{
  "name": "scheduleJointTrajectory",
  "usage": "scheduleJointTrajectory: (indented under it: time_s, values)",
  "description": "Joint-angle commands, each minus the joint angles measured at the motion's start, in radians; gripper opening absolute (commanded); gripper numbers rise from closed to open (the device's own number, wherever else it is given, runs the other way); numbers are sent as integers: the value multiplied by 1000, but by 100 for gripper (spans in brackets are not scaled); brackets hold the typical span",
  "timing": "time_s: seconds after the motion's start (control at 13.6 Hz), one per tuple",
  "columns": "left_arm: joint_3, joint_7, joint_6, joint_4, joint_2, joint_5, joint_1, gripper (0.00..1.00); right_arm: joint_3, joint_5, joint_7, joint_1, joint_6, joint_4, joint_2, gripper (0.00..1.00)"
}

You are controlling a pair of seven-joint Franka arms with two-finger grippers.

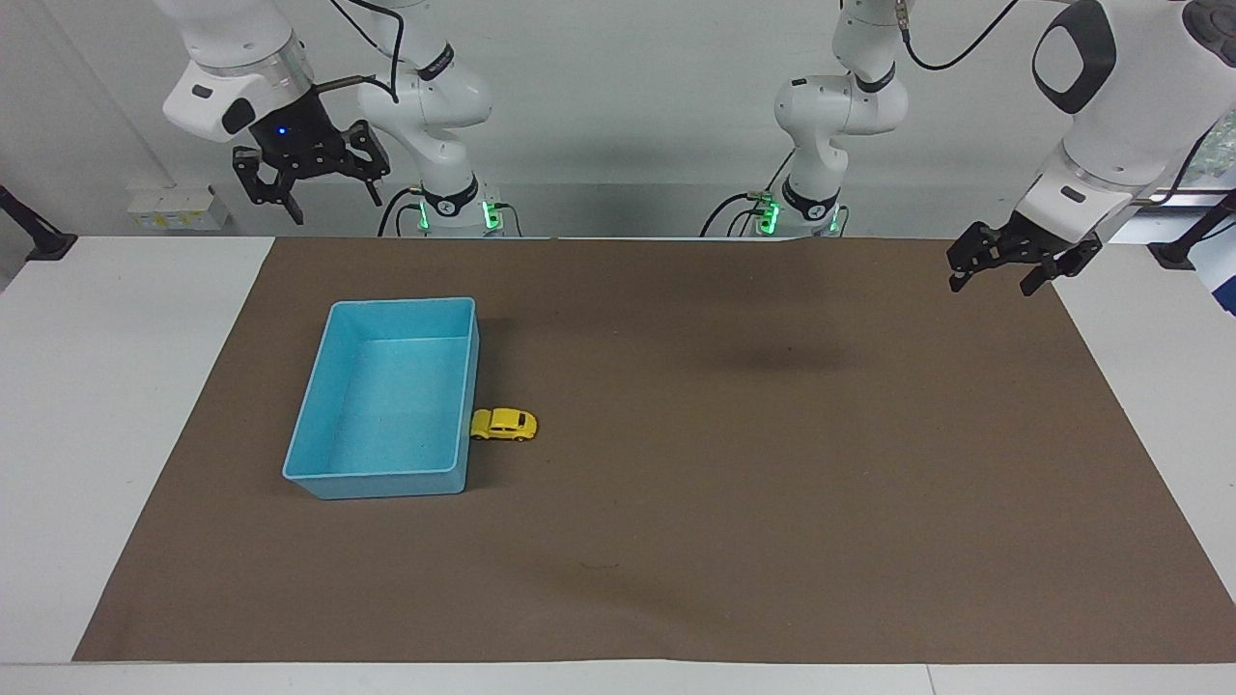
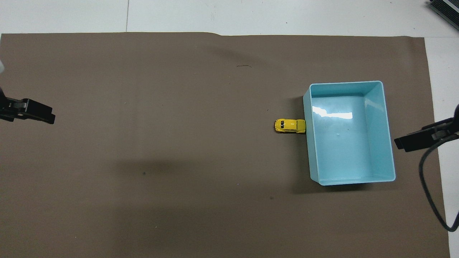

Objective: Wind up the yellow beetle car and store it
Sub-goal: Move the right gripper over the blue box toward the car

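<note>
The yellow beetle car (image 1: 503,425) (image 2: 289,125) stands on the brown mat with one end against the outer side wall of the light blue bin (image 1: 386,396) (image 2: 348,150). The bin holds nothing. My left gripper (image 1: 993,282) (image 2: 36,114) is open and empty, raised over the mat's edge at the left arm's end of the table, well away from the car. My right gripper (image 1: 333,203) (image 2: 403,142) is open and empty, held high at the right arm's end, above and apart from the bin.
The brown mat (image 1: 734,502) (image 2: 179,161) covers most of the white table (image 1: 116,386). A black cable (image 2: 428,190) hangs from the right arm over the mat's edge beside the bin.
</note>
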Motion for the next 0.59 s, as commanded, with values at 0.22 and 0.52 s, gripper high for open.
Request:
scheduleJointTrajectory:
  time_s: [0.22, 0.52]
  values:
    - [1, -12, -49, 1, -66, 23, 4, 100, 1, 4, -298, 22, 14, -66, -51, 100]
    - [4, -12, -49, 1, -66, 23, 8, 100, 9, 1, -461, 35, 43, -81, -60, 100]
